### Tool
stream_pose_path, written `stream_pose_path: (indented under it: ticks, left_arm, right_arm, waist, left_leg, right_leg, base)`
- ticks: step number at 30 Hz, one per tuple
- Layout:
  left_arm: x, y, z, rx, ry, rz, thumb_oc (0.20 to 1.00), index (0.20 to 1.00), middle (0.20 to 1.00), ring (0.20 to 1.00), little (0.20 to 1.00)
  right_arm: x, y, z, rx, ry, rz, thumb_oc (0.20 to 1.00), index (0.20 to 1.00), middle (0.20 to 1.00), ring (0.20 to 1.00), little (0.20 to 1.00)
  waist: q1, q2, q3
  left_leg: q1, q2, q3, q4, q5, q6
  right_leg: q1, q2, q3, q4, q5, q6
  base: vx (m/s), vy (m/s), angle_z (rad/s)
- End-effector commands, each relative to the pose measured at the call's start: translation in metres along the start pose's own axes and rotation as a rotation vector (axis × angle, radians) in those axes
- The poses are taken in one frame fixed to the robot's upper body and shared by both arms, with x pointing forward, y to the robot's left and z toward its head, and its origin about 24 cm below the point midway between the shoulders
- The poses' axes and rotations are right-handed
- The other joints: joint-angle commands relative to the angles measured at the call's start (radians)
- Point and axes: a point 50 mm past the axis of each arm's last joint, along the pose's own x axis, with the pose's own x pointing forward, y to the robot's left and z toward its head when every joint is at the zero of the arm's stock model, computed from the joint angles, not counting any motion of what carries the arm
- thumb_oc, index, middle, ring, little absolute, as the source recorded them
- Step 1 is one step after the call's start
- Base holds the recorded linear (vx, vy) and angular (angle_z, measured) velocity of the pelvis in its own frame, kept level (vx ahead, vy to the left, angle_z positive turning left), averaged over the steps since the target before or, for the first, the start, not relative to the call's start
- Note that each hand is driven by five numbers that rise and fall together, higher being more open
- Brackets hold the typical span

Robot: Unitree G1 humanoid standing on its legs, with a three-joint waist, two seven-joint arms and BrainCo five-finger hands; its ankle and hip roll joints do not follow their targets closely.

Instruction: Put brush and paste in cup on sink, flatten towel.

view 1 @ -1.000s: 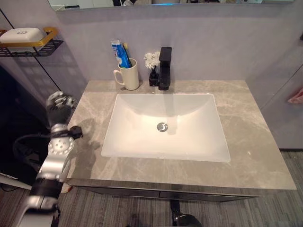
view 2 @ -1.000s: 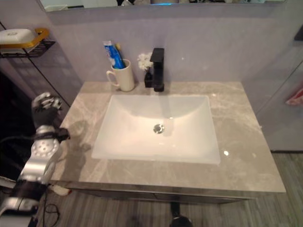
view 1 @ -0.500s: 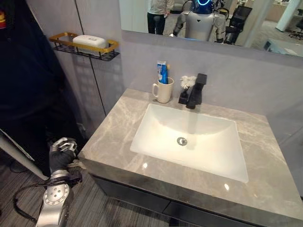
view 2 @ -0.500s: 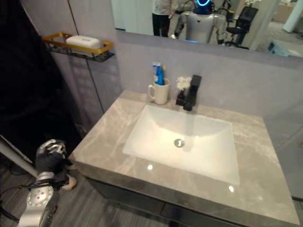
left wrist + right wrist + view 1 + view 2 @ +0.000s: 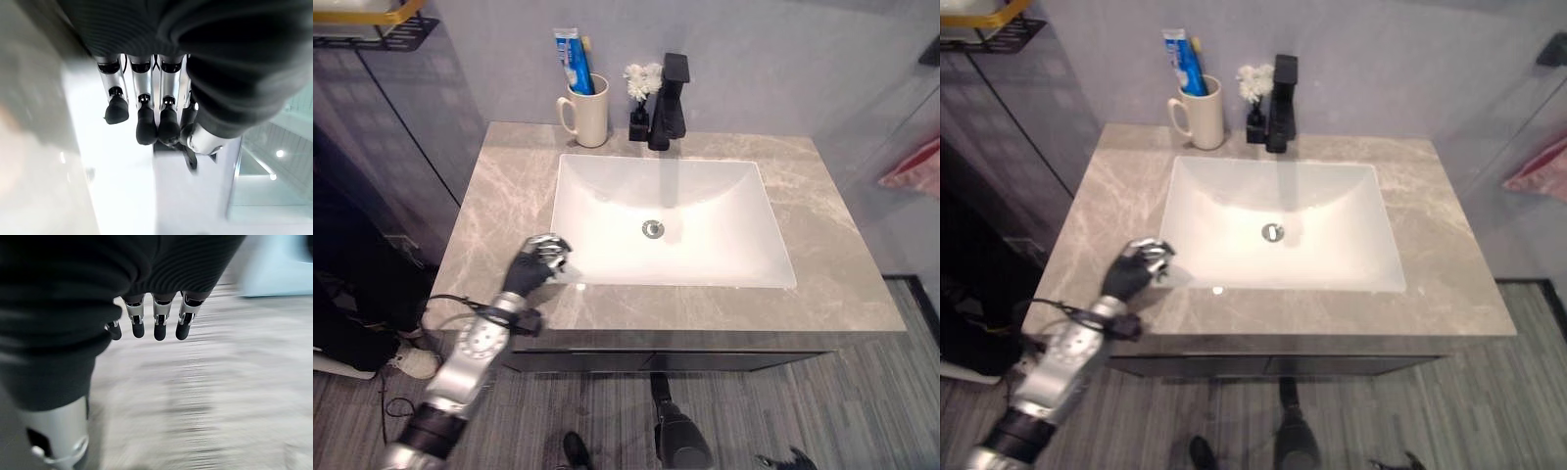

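The left hand (image 5: 536,266) hangs over the tabletop's (image 5: 822,245) front-left, by the basin's (image 5: 705,235) corner, fingers (image 5: 145,128) curled, empty. Brush (image 5: 586,54) and paste (image 5: 570,61), one each, already stand in the single cup (image 5: 588,109) at the back-left. The towel (image 5: 913,164) hanging past the right edge probably needs flat, open fingers.

Head stereo pair looks steeply down from above and in front onto grey marbled stone countertop (image 5: 822,235) with white rectangular basin (image 5: 705,255); both eyes share whole vanity, back wall and floor strip, offset slightly sideways. Left wrist camera sits very close behind left hand (image 5: 146,117), facing along fingers toward basin (image 5: 117,196). Right wrist camera looks past right hand (image 5: 156,323) down at grey striped wood-look floor (image 5: 220,396).
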Motion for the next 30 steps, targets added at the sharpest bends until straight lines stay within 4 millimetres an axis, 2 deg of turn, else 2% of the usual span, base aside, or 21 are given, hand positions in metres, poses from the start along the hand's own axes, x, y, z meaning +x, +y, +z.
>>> stream_pose_path:
  ticks: [1, 2, 3, 4, 6, 8, 9, 12, 13, 17, 23, 24, 25, 26, 27, 28, 29, 30]
  left_arm:
    - [-0.007, 0.007, 0.017, 0.023, -0.073, 0.000, 0.200, 0.200, 0.200, 0.200, 0.200]
    - [-0.011, 0.007, 0.019, 0.023, -0.076, 0.002, 0.200, 0.200, 0.200, 0.200, 0.200]
    - [-0.011, 0.007, 0.019, 0.023, -0.075, 0.002, 0.200, 0.200, 0.200, 0.200, 0.200]
    - [-0.013, 0.009, 0.019, 0.009, -0.076, 0.020, 0.200, 0.200, 0.200, 0.200, 0.200]
    - [-0.026, 0.010, 0.006, -0.076, -0.033, 0.082, 0.200, 0.200, 0.200, 0.200, 0.200]
    - [-0.030, 0.009, 0.002, -0.084, -0.022, 0.098, 0.200, 0.200, 0.200, 0.200, 0.200]
    - [-0.037, 0.010, -0.005, -0.111, 0.006, 0.131, 0.200, 0.200, 0.200, 0.200, 0.200]
    - [-0.040, 0.001, -0.017, -0.137, 0.044, 0.147, 0.200, 0.200, 0.200, 0.200, 0.200]
    - [-0.040, 0.001, -0.017, -0.137, 0.044, 0.148, 0.200, 0.200, 0.200, 0.200, 0.200]
    - [-0.028, -0.004, -0.012, -0.129, 0.004, 0.149, 0.200, 0.200, 0.200, 0.200, 0.200]
    - [-0.020, -0.006, -0.007, -0.134, -0.036, 0.173, 0.200, 0.200, 0.200, 0.200, 0.200]
    - [-0.017, -0.006, -0.002, -0.128, -0.070, 0.188, 0.200, 0.200, 0.200, 0.200, 0.200]
    - [-0.018, -0.005, 0.000, -0.128, -0.084, 0.198, 0.200, 0.200, 0.200, 0.200, 0.200]
    - [-0.019, -0.002, 0.003, -0.119, -0.101, 0.224, 0.200, 0.200, 0.200, 0.200, 0.200]
    - [-0.020, 0.000, 0.004, -0.112, -0.107, 0.239, 0.200, 0.200, 0.200, 0.200, 0.200]
    - [-0.019, 0.000, 0.004, -0.111, -0.108, 0.239, 0.200, 0.200, 0.200, 0.200, 0.200]
    - [-0.024, 0.003, 0.005, -0.102, -0.118, 0.270, 0.200, 0.200, 0.200, 0.200, 0.200]
    - [-0.026, 0.007, 0.007, -0.088, -0.130, 0.283, 0.200, 0.200, 0.200, 0.200, 0.200]
  right_arm:
    - [0.003, -0.006, 0.021, 0.001, -0.066, -0.042, 1.000, 1.000, 1.000, 1.000, 1.000]
    - [0.004, -0.007, 0.022, -0.042, -0.062, -0.045, 1.000, 1.000, 1.000, 1.000, 1.000]
    - [0.004, -0.007, 0.022, -0.042, -0.061, -0.045, 1.000, 1.000, 1.000, 1.000, 1.000]
    - [0.005, -0.006, 0.026, -0.064, -0.074, -0.046, 1.000, 1.000, 1.000, 1.000, 1.000]
    - [0.005, 0.000, 0.045, -0.129, -0.124, -0.042, 1.000, 1.000, 1.000, 1.000, 1.000]
    - [0.005, 0.005, 0.052, -0.153, -0.147, -0.033, 1.000, 1.000, 1.000, 1.000, 1.000]
    - [0.003, 0.013, 0.064, -0.205, -0.197, -0.012, 1.000, 1.000, 1.000, 1.000, 1.000]
    - [-0.001, 0.023, 0.069, -0.307, -0.281, 0.022, 1.000, 1.000, 1.000, 1.000, 1.000]
    - [-0.001, 0.023, 0.069, -0.308, -0.280, 0.021, 1.000, 1.000, 1.000, 1.000, 1.000]
    - [-0.004, 0.017, 0.070, -0.357, -0.342, 0.005, 1.000, 1.000, 1.000, 1.000, 1.000]
    - [-0.007, 0.015, 0.072, -0.396, -0.385, -0.002, 1.000, 1.000, 1.000, 1.000, 1.000]
    - [-0.008, 0.016, 0.079, -0.426, -0.419, -0.002, 1.000, 1.000, 1.000, 1.000, 1.000]
    - [-0.008, 0.016, 0.082, -0.440, -0.434, -0.001, 1.000, 1.000, 1.000, 1.000, 1.000]
    - [-0.009, 0.019, 0.087, -0.454, -0.456, 0.006, 1.000, 1.000, 1.000, 1.000, 1.000]
    - [-0.010, 0.021, 0.087, -0.458, -0.462, 0.012, 1.000, 1.000, 1.000, 1.000, 1.000]
    - [-0.010, 0.021, 0.087, -0.457, -0.462, 0.012, 1.000, 1.000, 1.000, 1.000, 1.000]
    - [-0.009, 0.022, 0.083, -0.473, -0.449, 0.022, 1.000, 1.000, 1.000, 1.000, 1.000]
    - [-0.009, 0.022, 0.083, -0.482, -0.456, 0.030, 1.000, 1.000, 1.000, 1.000, 1.000]
  waist:
    - [0.020, 0.010, -0.034]
    - [0.057, 0.012, -0.047]
    - [0.059, 0.011, -0.046]
    - [0.077, 0.010, -0.059]
    - [0.126, -0.011, -0.085]
    - [0.143, -0.019, -0.094]
    - [0.158, -0.022, -0.090]
    - [0.150, -0.023, -0.079]
    - [0.150, -0.022, -0.079]
    - [0.128, -0.011, -0.070]
    - [0.116, -0.010, -0.058]
    - [0.145, -0.016, -0.032]
    - [0.162, -0.019, -0.026]
    - [0.184, -0.024, -0.023]
    - [0.190, -0.027, -0.023]
    - [0.190, -0.027, -0.025]
    - [0.199, -0.033, -0.031]
    - [0.203, -0.029, -0.037]
  left_leg:
    - [-0.029, 0.001, -0.046, -0.020, 0.058, -0.032]
    - [-0.031, 0.023, 0.019, -0.017, 0.067, -0.031]
    - [-0.029, 0.023, 0.021, -0.018, 0.066, -0.031]
    - [-0.026, 0.029, 0.037, -0.017, 0.053, -0.037]
    - [-0.046, 0.037, 0.120, -0.015, 0.067, -0.030]
    - [-0.053, 0.041, 0.150, -0.014, 0.069, -0.028]
    - [-0.050, 0.055, 0.190, -0.012, 0.080, -0.026]
    - [-0.038, 0.063, 0.201, -0.008, 0.100, -0.033]
    - [-0.037, 0.064, 0.201, -0.008, 0.101, -0.034]
    - [-0.068, 0.083, 0.177, -0.007, 0.157, -0.072]
    - [-0.084, 0.097, 0.152, 0.032, 0.153, -0.085]
    - [-0.129, 0.075, 0.024, 0.110, 0.131, -0.076]
    - [-0.134, 0.052, -0.077, 0.128, 0.114, -0.080]
    - [-0.132, 0.025, -0.211, 0.148, 0.079, -0.078]
    - [-0.119, 0.010, -0.283, 0.160, 0.051, -0.072]
    - [-0.122, 0.010, -0.284, 0.159, 0.054, -0.072]
    - [-0.094, -0.046, -0.409, 0.205, -0.011, -0.053]
    - [-0.076, -0.073, -0.462, 0.218, -0.038, -0.044]
  right_leg:
    - [0.074, 0.028, -0.048, 0.097, -0.112, 0.015]
    - [0.130, 0.058, -0.152, 0.185, -0.220, -0.013]
    - [0.129, 0.057, -0.150, 0.188, -0.223, -0.013]
    - [0.168, 0.052, -0.188, 0.212, -0.267, -0.009]
    - [0.265, 0.054, -0.229, 0.166, -0.269, -0.001]
    - [0.300, 0.062, -0.235, 0.117, -0.261, 0.004]
    - [0.306, 0.074, -0.246, 0.073, -0.276, -0.006]
    - [0.315, 0.119, -0.175, 0.037, -0.300, -0.032]
    - [0.318, 0.120, -0.174, 0.034, -0.298, -0.032]
    - [0.329, 0.145, -0.131, -0.067, -0.266, -0.039]
    - [0.340, 0.155, -0.098, -0.111, -0.241, -0.042]
    - [0.319, 0.150, -0.064, -0.111, -0.215, -0.051]
    - [0.308, 0.144, -0.044, -0.104, -0.203, -0.049]
    - [0.290, 0.134, -0.010, -0.100, -0.190, -0.045]
    - [0.280, 0.129, 0.016, -0.095, -0.182, -0.044]
    - [0.277, 0.129, 0.016, -0.095, -0.179, -0.044]
    - [0.263, 0.131, 0.080, -0.085, -0.167, -0.048]
    - [0.257, 0.137, 0.115, -0.081, -0.166, -0.049]
  base:
    - [-0.18, 0.109, -0.80]
    - [-0.12, 0.068, -0.94]
    - [-0.11, 0.087, -1.75]
    - [-0.07, 0.002, -1.86]
    - [-0.18, -0.039, -1.28]
    - [-0.14, -0.058, -0.91]
    - [-0.11, -0.076, -1.00]
    - [-0.09, -0.144, -1.16]
    - [-0.15, -0.188, -0.45]
    - [-0.14, -0.142, -0.16]
    - [-0.10, -0.082, -0.20]
    - [-0.17, -0.036, -0.31]
    - [-0.20, -0.043, -0.45]
    - [-0.05, -0.003, -0.76]
    - [-0.04, -0.004, -1.49]
    - [0.00, 0.010, -1.70]
    - [0.02, 0.037, -1.38]
    - [0.02, 0.038, -0.64]
